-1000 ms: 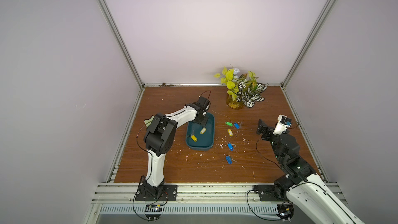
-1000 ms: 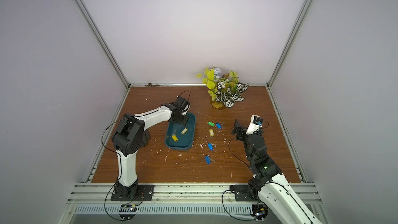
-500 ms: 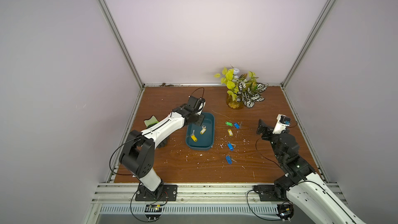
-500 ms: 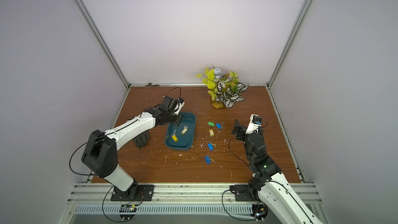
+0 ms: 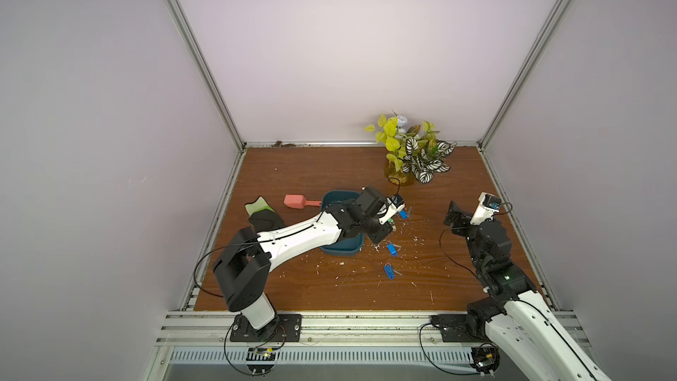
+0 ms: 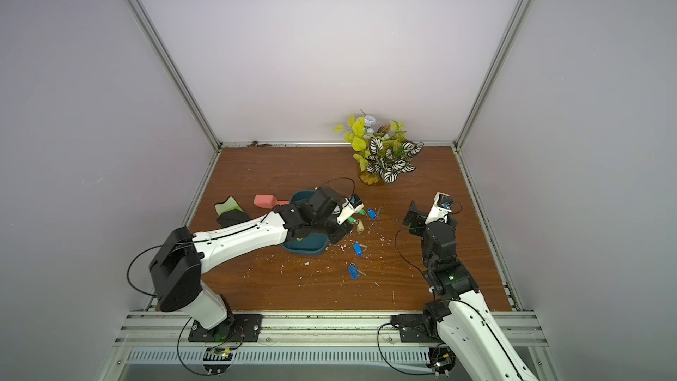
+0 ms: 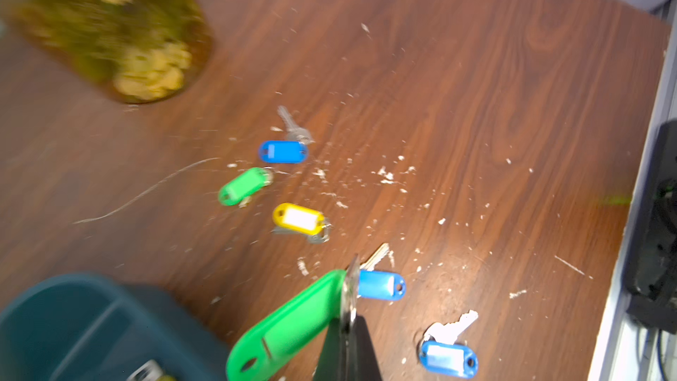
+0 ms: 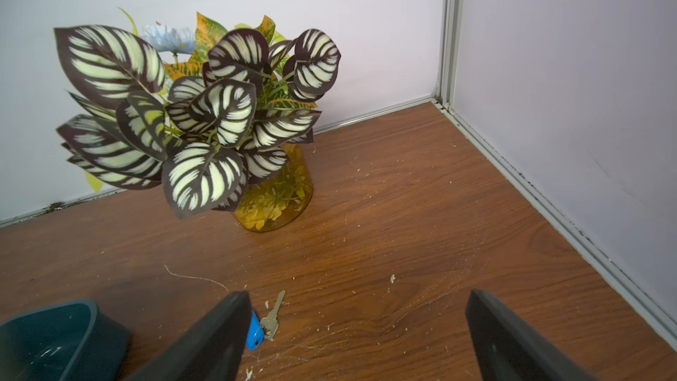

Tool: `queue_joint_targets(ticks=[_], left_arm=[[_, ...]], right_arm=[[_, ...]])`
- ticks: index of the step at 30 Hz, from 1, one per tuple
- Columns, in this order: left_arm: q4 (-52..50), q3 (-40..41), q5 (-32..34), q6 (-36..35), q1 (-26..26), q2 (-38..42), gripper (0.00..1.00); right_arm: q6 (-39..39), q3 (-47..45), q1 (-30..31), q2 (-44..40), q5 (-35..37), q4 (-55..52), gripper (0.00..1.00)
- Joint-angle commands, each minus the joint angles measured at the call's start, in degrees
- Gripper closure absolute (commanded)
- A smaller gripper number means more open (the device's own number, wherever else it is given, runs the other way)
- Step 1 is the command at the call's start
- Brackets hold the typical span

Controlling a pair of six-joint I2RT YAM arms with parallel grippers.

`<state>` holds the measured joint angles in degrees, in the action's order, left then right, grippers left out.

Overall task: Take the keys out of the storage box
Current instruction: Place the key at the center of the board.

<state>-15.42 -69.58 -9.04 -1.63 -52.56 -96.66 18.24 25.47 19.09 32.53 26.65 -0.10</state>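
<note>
Within the last half second the left arm has swung rightward. The left gripper was at the far end of the storage box and now sits just past its right rim, carrying a key. By my reading, one more key is as good as out and only needs setting down.

At the left, the pink scoop lies uncovered on the table, its handle toward the box. The arm stretches low and nearly straight across the box and hides most of the inside. In the left wrist view a blurred glint of metal shows there, so more keys probably remain.

The left gripper is pressed together on the metal blade of a green-tagged key, with the tag dangling by the rim. Just beyond it, five keys lie on the wood:
- blue tag
- green tag
- yellow tag
- blue tag
- blue tag

Farther right, the right gripper hovers well apart from the box. Its jaws are spread wide and hold nothing, and it faces the potted plant.
</note>
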Motion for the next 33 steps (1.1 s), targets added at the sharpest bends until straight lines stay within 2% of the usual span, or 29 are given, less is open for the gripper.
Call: queue_joint_targets(ticks=[1, 14, 33], left_arm=[[1.2, -3.8, -1.7, -2.5, -1.9, -5.2, 1.0], [1.4, -16.6, -5.5, -6.3, -3.1, -21.7, 1.0], [-0.7, -22.3, -0.7, -7.4, -3.0, -29.5, 0.98]], right_arm=[[-0.5, 3.3, -0.2, -2.2, 1.3, -0.3, 0.01], [0.0, 3.1, -0.3, -4.8, 3.5, -2.2, 0.01], [0.8, 2.5, -0.2, -5.2, 2.6, -2.4, 0.01]])
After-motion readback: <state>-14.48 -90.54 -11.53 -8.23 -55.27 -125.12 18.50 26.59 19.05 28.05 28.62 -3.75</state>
